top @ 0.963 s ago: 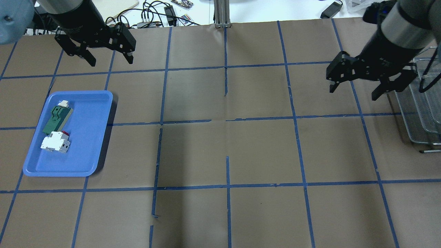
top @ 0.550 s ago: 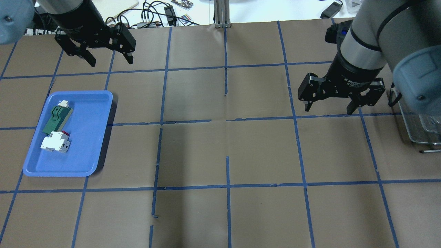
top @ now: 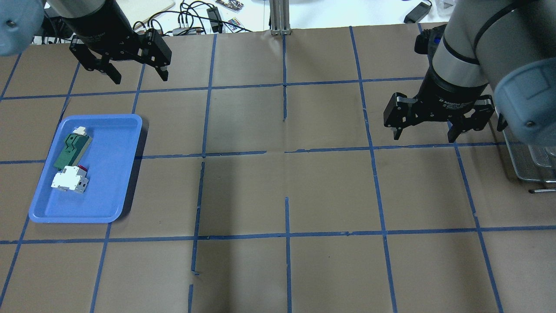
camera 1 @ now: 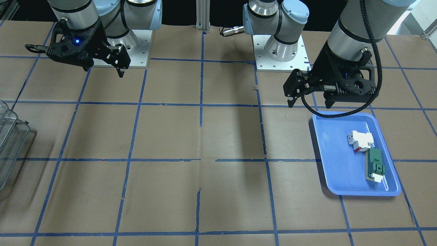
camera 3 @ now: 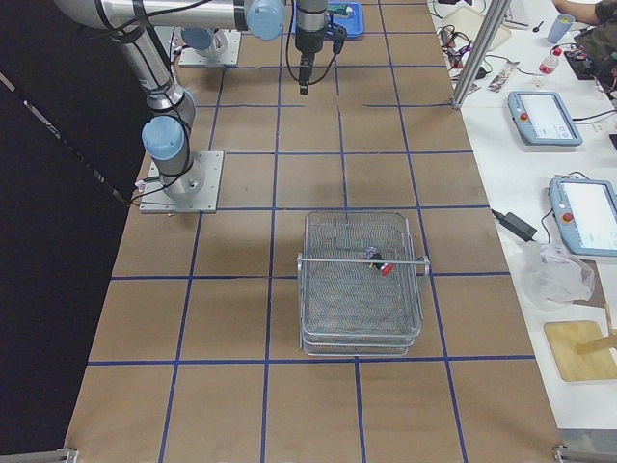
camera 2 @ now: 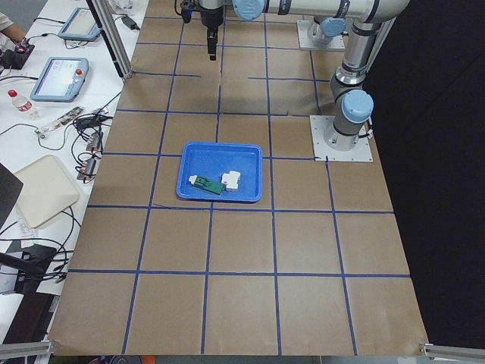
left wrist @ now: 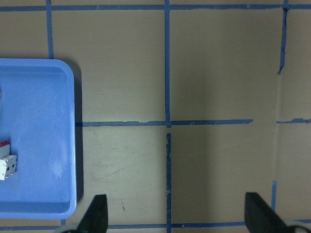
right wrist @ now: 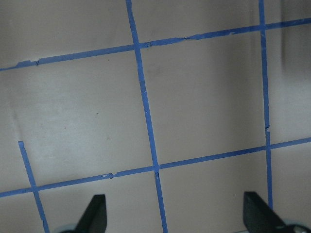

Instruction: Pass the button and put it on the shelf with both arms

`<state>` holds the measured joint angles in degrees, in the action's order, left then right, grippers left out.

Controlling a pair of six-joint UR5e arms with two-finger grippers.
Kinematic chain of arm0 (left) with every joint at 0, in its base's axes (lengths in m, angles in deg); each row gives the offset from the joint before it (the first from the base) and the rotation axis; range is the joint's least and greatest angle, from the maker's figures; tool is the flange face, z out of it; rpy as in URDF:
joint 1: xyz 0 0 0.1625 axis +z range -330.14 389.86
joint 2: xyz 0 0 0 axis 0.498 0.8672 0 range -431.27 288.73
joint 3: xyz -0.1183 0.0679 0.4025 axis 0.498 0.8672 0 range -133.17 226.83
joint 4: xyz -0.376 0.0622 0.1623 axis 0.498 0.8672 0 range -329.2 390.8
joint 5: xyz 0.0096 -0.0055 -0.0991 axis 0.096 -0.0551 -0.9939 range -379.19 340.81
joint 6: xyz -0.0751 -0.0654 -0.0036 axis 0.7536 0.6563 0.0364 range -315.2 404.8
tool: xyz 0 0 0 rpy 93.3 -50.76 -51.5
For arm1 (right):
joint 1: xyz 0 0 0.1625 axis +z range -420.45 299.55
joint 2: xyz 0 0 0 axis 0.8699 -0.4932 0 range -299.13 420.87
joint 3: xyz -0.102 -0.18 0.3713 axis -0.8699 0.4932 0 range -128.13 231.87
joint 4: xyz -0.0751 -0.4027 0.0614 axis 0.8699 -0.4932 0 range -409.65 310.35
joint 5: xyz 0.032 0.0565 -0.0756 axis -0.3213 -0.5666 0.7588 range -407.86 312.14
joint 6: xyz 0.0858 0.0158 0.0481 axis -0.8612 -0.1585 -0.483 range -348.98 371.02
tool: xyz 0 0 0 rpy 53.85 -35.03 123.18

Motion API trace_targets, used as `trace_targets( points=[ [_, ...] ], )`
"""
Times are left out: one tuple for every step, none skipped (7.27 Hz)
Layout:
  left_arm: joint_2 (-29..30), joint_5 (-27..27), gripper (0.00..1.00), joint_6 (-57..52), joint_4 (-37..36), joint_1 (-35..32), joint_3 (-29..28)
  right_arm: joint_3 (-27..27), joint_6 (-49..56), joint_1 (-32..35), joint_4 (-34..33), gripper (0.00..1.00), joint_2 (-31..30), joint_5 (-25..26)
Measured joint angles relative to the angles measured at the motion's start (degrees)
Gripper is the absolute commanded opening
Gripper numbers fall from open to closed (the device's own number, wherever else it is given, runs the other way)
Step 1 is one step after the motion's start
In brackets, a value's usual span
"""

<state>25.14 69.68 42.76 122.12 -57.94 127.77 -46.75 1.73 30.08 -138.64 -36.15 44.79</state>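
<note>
The button (camera 3: 382, 263), red cap with a blue rear block, lies in the top tier of the wire shelf (camera 3: 328, 304); only the exterior right view shows it. The shelf also shows at the right edge of the overhead view (top: 527, 163) and at the left edge of the front view (camera 1: 10, 136). My right gripper (top: 424, 138) is open and empty, above the table to the left of the shelf. My left gripper (top: 140, 79) is open and empty, high beyond the blue tray (top: 108, 191). Both wrist views show spread fingertips (left wrist: 97, 213) (right wrist: 95, 216) over brown paper.
The blue tray holds a green-and-white part (top: 71, 148) and a white-and-red block (top: 68, 179). Blue tape lines grid the brown table cover. Cables and devices lie beyond the far table edge (top: 195, 19). A post (top: 280, 17) stands at the far middle.
My right gripper has swung away from the shelf toward the table's middle and turned, then eased slightly back to the right. The left arm has not moved.
</note>
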Motion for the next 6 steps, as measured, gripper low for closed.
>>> trace_targets(
  points=[
    [0.0,0.04,1.0,-0.04,0.0,0.0,0.01,0.28,-0.09,-0.08,0.1,1.0,-0.01,-1.32],
    [-0.01,0.04,1.0,-0.06,0.0,0.0,0.01,0.39,-0.13,-0.13,0.26,1.0,-0.01,-1.95],
    [-0.03,0.01,1.0,-0.06,-0.02,0.0,0.01,0.4,-0.13,-0.15,0.42,1.0,-0.01,-2.17],
    [-0.04,-0.03,1.0,-0.06,-0.03,0.0,0.01,0.35,-0.12,-0.2,0.49,1.0,-0.01,-2.15],
    [-0.06,-0.07,1.0,-0.07,-0.02,0.0,0.0,0.31,-0.11,-0.26,0.51,1.0,-0.07,-1.97],
    [-0.07,-0.08,1.0,-0.06,0.01,0.0,-0.04,0.29,-0.11,-0.3,0.5,1.0,-0.15,-1.83]
  ],
)
